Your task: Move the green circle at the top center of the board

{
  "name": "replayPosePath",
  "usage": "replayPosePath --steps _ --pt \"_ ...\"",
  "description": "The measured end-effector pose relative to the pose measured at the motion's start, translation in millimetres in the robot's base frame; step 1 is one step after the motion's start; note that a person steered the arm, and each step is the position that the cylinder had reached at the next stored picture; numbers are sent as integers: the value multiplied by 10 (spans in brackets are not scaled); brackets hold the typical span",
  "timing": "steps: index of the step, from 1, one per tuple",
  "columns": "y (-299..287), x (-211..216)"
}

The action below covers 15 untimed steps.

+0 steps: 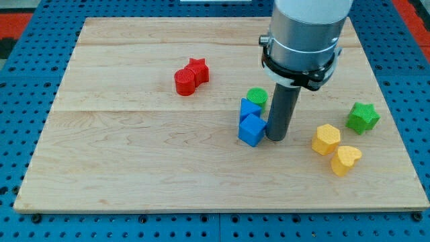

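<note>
The green circle (256, 97) lies right of the board's middle, touching the upper blue block (248, 108). My tip (276, 137) rests on the board just below and to the right of the green circle, right beside the lower blue cube (252, 130). The rod's shaft stands close to the circle's right edge; I cannot tell whether they touch.
A red star (197, 68) and a red cylinder (184, 82) sit together at the upper left of centre. A green star (363, 117) lies at the right. A yellow hexagon (327, 139) and a yellow heart (346, 160) lie at the lower right. The wooden board (134, 168) has blue pegboard around it.
</note>
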<state>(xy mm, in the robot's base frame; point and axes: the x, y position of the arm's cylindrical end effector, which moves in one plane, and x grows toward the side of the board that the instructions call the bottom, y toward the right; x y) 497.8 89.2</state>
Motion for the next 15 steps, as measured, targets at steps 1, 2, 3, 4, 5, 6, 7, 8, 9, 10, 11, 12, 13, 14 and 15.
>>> replayPosePath --steps 1,2,3,4,5,6,7,8,9,10,11,12,13,14,15 --pt "-34 0" --pt "-90 -101" --pt "-208 -278" --pt "-176 -258" --pt "-176 -624" --pt "-184 -1121" --pt "-180 -1502" --pt "-55 -1605" --pt "-146 -2199" --pt "-313 -2488" --pt "-741 -2544" --pt "-629 -2244" --pt "-879 -2238" --pt "-1179 -2238" --pt "-1271 -2319"
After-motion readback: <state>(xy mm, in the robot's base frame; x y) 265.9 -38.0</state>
